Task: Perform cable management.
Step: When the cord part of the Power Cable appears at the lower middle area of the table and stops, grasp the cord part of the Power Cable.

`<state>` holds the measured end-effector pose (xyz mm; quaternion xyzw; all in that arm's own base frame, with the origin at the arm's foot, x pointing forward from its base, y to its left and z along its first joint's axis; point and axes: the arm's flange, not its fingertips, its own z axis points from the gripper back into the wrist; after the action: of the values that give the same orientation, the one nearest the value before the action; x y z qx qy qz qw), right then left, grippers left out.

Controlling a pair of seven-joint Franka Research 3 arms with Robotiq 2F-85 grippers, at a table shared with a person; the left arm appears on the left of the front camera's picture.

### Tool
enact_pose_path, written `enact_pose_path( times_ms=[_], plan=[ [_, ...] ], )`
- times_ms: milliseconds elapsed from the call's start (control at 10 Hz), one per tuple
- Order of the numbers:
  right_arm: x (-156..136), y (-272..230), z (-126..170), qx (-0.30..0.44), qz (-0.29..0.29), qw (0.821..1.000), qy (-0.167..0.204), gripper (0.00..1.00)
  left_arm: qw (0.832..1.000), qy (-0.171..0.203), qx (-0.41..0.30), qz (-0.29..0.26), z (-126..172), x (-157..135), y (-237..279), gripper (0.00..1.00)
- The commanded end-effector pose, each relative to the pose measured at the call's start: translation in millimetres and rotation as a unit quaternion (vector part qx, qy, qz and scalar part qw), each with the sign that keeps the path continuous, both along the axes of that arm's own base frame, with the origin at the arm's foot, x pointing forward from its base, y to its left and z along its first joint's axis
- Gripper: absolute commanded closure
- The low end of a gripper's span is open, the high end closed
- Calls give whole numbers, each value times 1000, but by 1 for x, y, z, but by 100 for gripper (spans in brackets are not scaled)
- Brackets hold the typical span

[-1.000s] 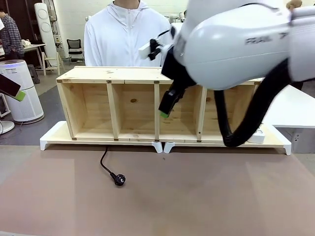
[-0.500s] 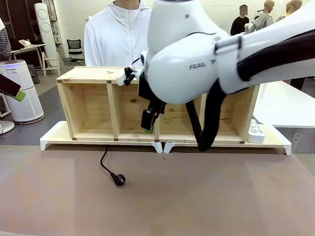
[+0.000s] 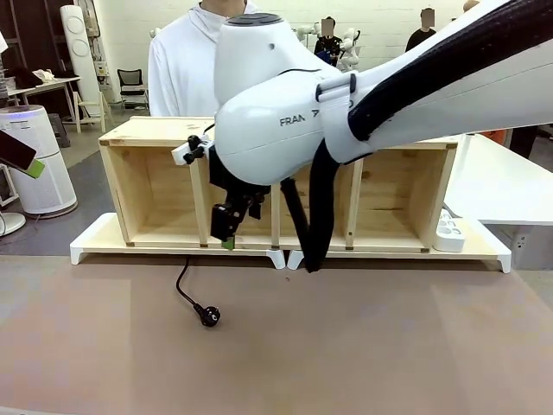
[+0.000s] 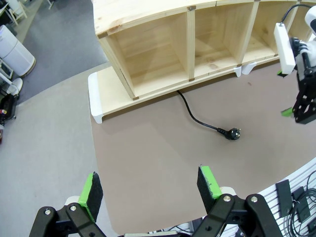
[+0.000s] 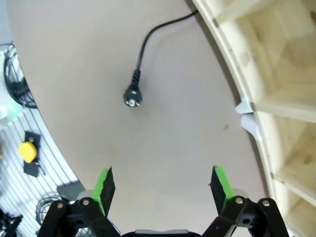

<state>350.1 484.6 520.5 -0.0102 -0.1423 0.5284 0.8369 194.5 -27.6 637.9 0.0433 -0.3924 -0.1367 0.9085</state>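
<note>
The cable [image 3: 183, 281] is a thin black cord that comes out from under the wooden shelf [image 3: 155, 130] and curls across the brown table to its round plug [image 3: 209, 316]. My right gripper [image 3: 228, 239] hangs in front of the shelf's second compartment, above and slightly right of the plug, pointing down. In the right wrist view its gripper [image 5: 163, 185] is open and empty, with the plug [image 5: 131, 96] well ahead of it. My left gripper [image 4: 149, 186] is open high over the table, and the plug [image 4: 232, 133] lies far below it.
The shelf has several open compartments and stands on white risers [image 3: 95, 242]. A white power strip [image 3: 449, 230] lies at its right end. A person in a white hoodie [image 3: 216, 69] stands behind the shelf. An air purifier [image 3: 39, 164] stands off the table at left.
My right arm has swung left across the front of the shelf and lower, bringing its gripper from the middle compartments to in front of the second compartment. The cable has not moved.
</note>
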Motion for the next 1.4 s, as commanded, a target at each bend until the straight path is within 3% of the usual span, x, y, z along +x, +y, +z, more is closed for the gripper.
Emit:
enact_pose_path(
  times_ms=[0, 400, 800, 1300],
  plan=[
    [-7, 23, -13, -9, -20, 999, 24, 0, 1000, -5, 0, 0, 1, 2, 0, 0],
    [-28, 59, -27, 69, 16, 993, 92, 0, 1000, -5, 0, 0, 1, 2, 0, 0],
    [-26, 63, -35, 57, 26, 998, 0, 0, 1000, -5, 0, 0, 1, 2, 0, 0],
    [-18, 60, -40, 39, -8, 999, -3, 0, 1000, -5, 0, 0, 1, 2, 0, 0]
  ],
)
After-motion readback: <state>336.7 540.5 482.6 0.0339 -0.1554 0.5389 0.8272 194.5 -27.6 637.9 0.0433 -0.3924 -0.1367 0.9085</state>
